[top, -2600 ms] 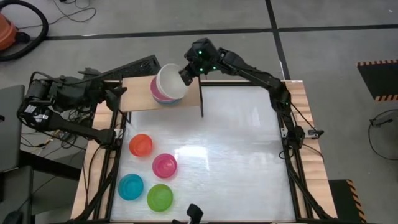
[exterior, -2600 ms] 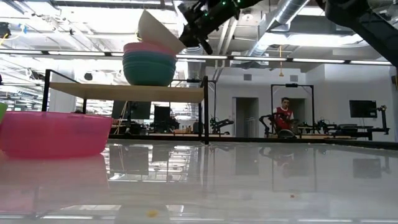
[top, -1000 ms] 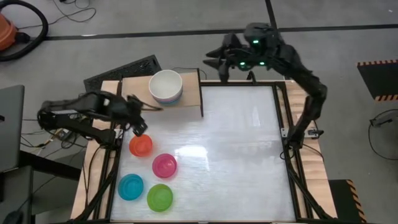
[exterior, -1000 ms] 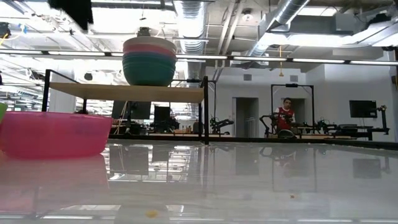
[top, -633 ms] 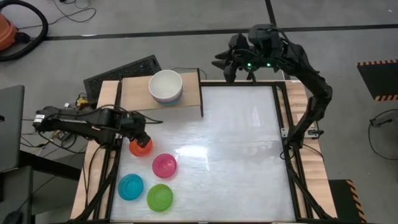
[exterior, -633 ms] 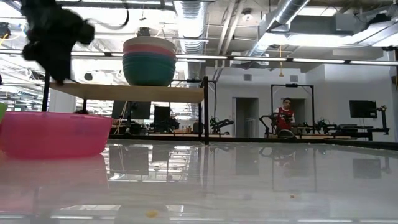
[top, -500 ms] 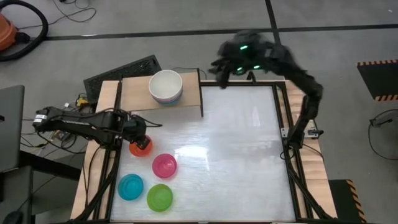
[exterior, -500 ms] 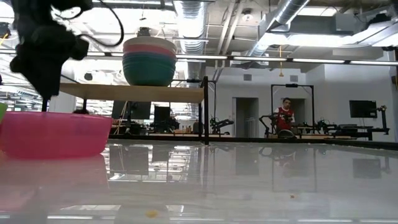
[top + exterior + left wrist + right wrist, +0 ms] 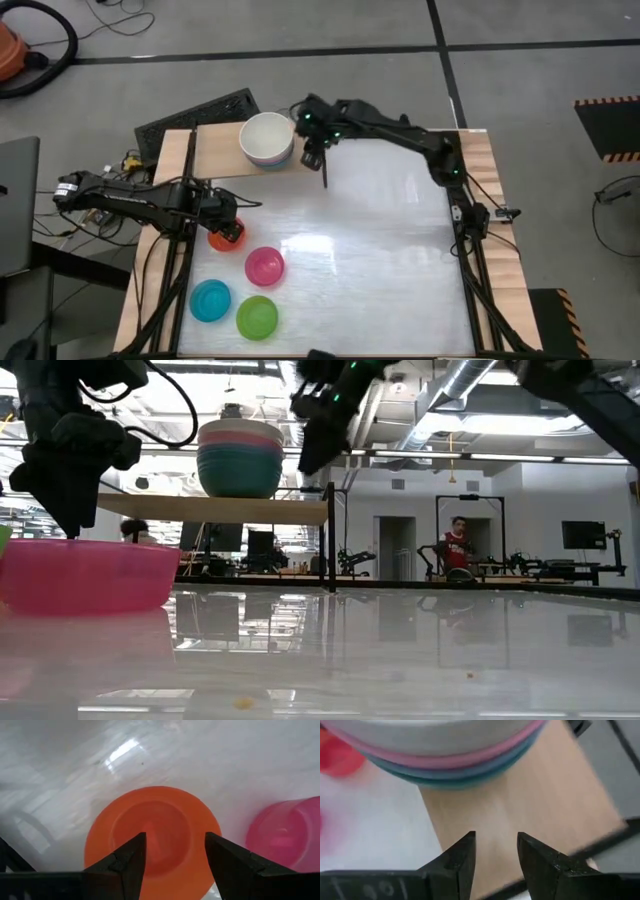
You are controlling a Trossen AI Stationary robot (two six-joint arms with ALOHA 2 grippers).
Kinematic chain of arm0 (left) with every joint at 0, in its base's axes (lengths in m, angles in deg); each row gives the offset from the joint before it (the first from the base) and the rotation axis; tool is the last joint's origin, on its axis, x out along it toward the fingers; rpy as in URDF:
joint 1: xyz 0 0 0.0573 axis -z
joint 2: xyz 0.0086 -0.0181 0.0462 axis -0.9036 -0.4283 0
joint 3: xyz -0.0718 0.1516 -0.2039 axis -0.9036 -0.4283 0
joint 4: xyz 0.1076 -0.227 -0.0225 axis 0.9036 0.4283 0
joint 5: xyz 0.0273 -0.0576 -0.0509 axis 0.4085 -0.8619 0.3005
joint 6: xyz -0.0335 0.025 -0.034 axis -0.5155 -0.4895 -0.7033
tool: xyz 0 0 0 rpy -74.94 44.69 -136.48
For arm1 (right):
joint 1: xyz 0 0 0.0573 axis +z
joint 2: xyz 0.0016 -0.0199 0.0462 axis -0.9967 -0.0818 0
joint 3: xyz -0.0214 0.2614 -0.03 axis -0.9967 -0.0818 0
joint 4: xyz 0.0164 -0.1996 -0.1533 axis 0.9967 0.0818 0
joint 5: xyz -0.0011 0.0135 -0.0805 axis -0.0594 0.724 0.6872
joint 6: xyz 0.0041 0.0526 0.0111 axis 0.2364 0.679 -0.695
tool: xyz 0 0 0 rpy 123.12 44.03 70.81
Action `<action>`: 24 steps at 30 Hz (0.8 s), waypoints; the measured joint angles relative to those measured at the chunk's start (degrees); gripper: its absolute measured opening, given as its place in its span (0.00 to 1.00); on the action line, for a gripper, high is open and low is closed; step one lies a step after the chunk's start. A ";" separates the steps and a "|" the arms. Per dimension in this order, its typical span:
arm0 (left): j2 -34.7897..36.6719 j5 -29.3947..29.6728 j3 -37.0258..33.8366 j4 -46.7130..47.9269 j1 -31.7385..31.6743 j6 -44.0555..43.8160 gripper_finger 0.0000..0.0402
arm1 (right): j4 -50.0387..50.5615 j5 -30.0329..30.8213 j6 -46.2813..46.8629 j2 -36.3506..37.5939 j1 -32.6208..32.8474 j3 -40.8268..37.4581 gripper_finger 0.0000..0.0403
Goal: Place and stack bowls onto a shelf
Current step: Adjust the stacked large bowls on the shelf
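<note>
A stack of bowls point(image 9: 267, 140), cream-white on top, then pink, then teal-green, stands on the light-wood shelf point(image 9: 215, 150) at the table's far left. A red bowl point(image 9: 228, 238), a magenta bowl point(image 9: 265, 267), a cyan bowl point(image 9: 211, 300) and a lime bowl point(image 9: 257, 317) sit on the tabletop. My left gripper point(image 9: 175, 837) is open and points down over the red bowl point(image 9: 152, 835), with both fingers above its hollow. My right gripper point(image 9: 496, 840) is open over the bare shelf board point(image 9: 530, 805), just right of the stack point(image 9: 445, 750).
The shelf's black leg point(image 9: 325, 165) stands right under my right gripper. In the low view the magenta bowl point(image 9: 85, 572) hides the red one. The white tabletop point(image 9: 390, 250) stretches to the right of the bowls. A person point(image 9: 458, 545) stands far off in the room.
My left gripper has moved from beside the shelf toward the near edge and down, and is now right over the red bowl. My right arm has come down a little over the shelf, beside the stack. The cream-white bowl, tilted up in my right gripper before, is back down on the stack; the other bowls have kept still.
</note>
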 joint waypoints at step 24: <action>0.00 2.41 -0.02 0.29 0.00 0.22 0.46 | -31.85 -6.03 -3.61 -6.11 -0.83 0.11 0.42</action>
